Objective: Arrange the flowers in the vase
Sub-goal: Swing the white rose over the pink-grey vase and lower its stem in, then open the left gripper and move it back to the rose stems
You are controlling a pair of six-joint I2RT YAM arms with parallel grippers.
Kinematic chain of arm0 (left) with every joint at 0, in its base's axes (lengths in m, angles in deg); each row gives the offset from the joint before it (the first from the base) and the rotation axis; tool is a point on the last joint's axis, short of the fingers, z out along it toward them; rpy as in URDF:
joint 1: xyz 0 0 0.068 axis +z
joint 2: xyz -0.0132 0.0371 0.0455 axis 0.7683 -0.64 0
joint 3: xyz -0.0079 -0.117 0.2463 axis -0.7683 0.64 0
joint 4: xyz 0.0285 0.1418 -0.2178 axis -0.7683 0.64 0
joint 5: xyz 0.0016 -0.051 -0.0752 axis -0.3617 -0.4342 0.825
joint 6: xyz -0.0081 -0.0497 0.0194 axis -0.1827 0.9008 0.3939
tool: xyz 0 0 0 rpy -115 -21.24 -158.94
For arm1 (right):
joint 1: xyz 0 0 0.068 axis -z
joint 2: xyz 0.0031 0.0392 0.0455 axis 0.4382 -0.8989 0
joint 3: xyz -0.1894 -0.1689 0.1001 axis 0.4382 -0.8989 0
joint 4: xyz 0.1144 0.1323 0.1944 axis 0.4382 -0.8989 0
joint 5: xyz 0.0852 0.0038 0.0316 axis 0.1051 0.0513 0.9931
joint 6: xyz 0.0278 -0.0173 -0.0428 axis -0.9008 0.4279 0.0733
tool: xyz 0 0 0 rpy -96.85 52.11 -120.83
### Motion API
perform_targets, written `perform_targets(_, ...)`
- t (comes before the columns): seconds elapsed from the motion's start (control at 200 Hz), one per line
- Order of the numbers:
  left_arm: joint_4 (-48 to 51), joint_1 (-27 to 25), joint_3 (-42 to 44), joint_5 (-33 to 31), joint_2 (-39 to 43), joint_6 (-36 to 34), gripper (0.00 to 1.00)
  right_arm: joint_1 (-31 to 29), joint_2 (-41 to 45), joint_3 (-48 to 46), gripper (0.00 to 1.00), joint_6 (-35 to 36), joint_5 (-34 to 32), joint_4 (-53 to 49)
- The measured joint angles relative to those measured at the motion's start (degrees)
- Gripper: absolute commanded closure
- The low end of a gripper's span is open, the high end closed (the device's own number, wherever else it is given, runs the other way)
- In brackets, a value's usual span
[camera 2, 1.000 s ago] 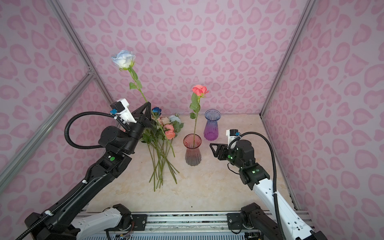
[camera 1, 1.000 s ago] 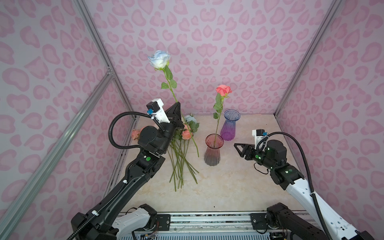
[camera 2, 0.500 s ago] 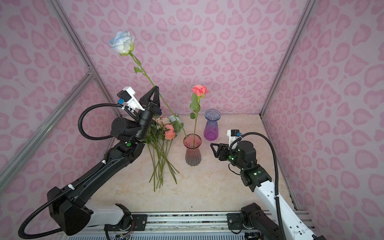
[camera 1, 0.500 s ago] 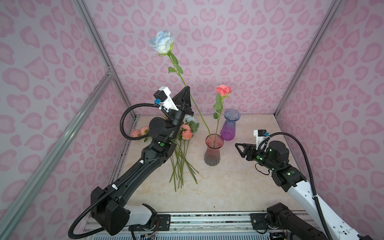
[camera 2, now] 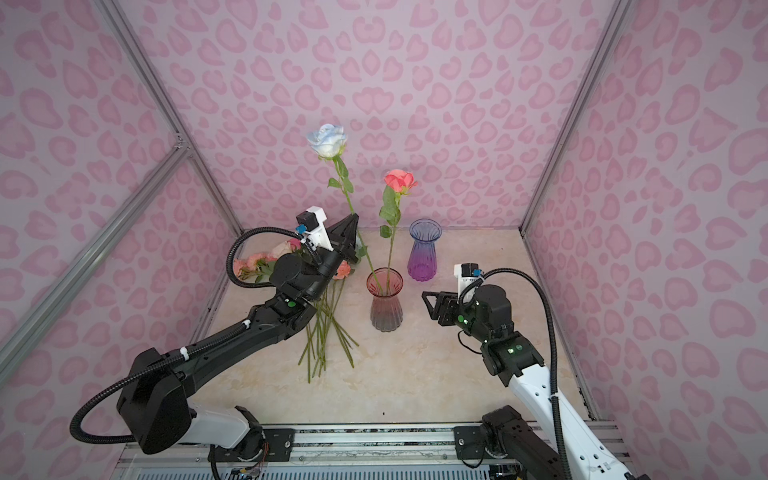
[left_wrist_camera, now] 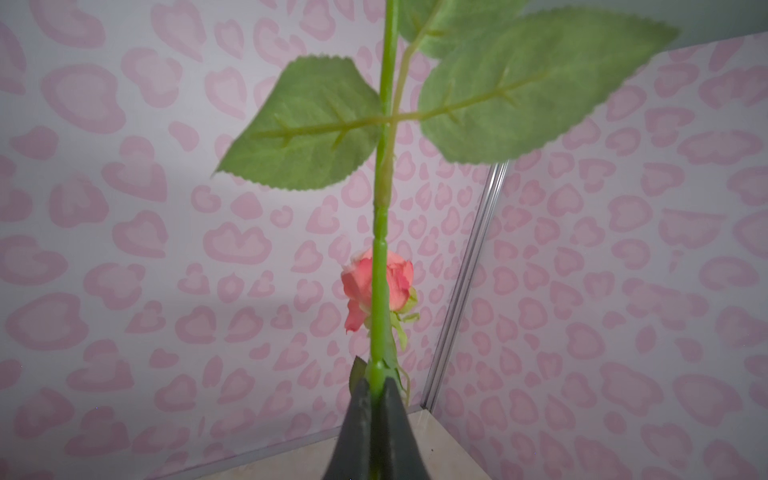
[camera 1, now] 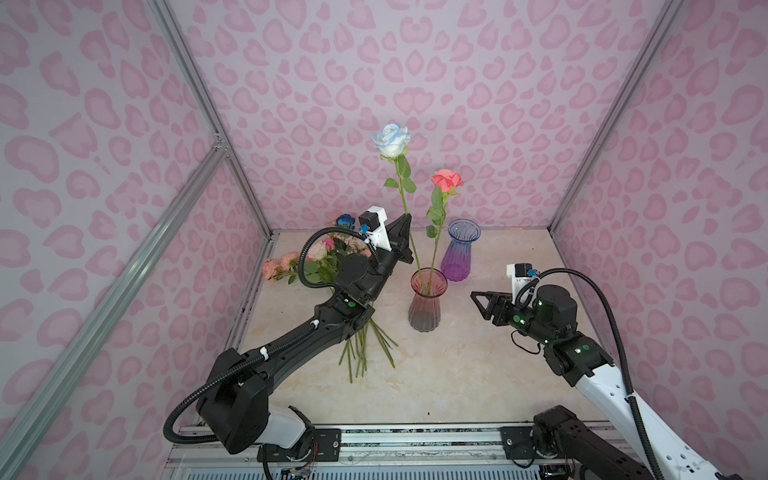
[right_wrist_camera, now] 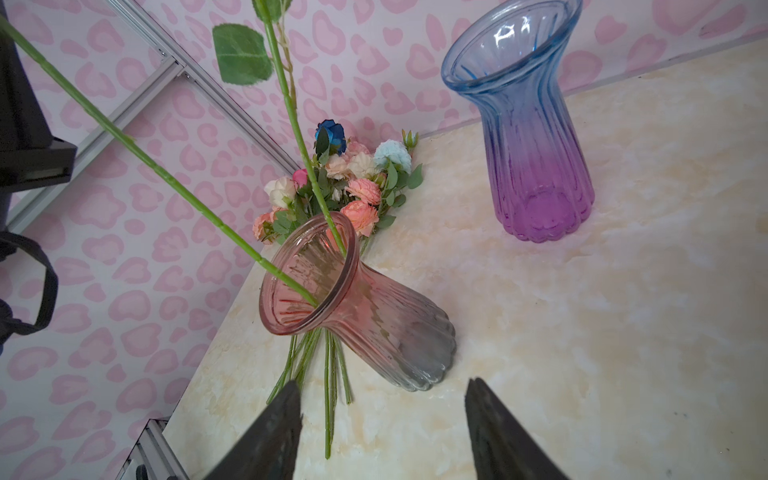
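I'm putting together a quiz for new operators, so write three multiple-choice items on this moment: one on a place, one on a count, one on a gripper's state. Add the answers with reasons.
1. Where is the lower end of the pale blue rose stem?
A. Inside the pink vase
B. Inside the purple vase
C. Flat on the table

2. How many stems stand in the pink vase?
A. One
B. Two
C. Four

3. How is the right gripper?
A. Shut on a stem
B. Shut on a vase rim
C. Open, holding nothing

Answers:
1 A: the stem, clamped in the left gripper, runs down into the vase's mouth.
2 B: the blue rose's stem and the coral rose stem.
3 C: its jaws stand apart, short of the vase.
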Motion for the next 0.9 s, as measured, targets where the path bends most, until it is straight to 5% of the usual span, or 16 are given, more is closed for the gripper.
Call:
perform_targets(0.39,5.75,-2.56,6.23,-2.01,-0.15,-0.74,0.88,0.0,-1.11,-1.07,0.37,-0.57,0.2,0.63)
perform_targets(0.68,19.67,-2.73,2.89,-0.28,-0.02,2.14,0.68,-0.04,-2.71,-1.25,0.37,-1.36,0.63,1.68)
perform_targets(0.705,21.09,-2.73,2.58,-0.2,0.28,2.32,0.65,-0.04,-2.71,-1.25,0.37,-1.36,0.63,1.68)
perform_targets(0.745,22.91,-2.73,2.54,0.15,1.01,2.78,0.47,-0.04,-2.71,-1.25,0.37,-1.49,0.63,1.73)
perform_targets(0.9,27.91,-2.73,3.15,0.81,4.63,3.56,0.45,-0.09,-3.26,-1.16,0.37,-1.55,0.63,1.7)
